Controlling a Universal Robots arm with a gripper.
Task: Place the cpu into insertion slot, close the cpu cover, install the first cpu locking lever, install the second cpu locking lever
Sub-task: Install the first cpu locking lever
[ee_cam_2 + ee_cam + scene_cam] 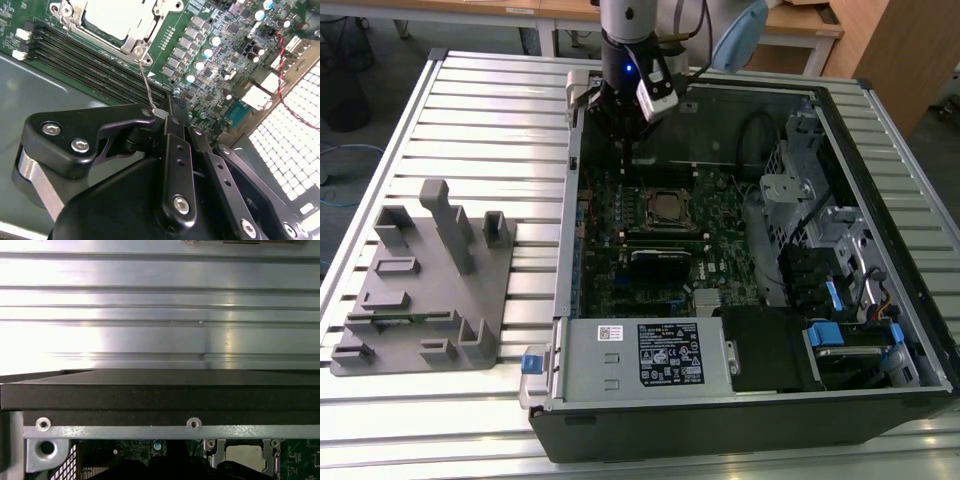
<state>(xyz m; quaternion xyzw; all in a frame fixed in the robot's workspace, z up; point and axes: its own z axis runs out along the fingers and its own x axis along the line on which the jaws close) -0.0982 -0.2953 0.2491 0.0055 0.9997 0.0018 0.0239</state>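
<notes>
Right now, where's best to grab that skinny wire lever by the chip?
Its free tip, pinched across the wire from above the board. The locking lever pivots at the cpu cover and sticks up, so the far end likely gives leverage. The gripper is shut there.

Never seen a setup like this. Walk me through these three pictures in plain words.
A robot arm is working inside an open computer case that lies on a slatted metal table. The exterior view looks down on the whole scene. A grey tray of holders sits beside the case, on the exterior view's left. The two wrist views come from cameras riding on the arm. The second wrist view looks past the black end effector, the arm's grasping part, which looks shut on a thin wire lever running to a corner of the chip socket. There the silver chip sits framed by its metal cover. The first wrist view looks across the case's edge to the table slats.
</notes>
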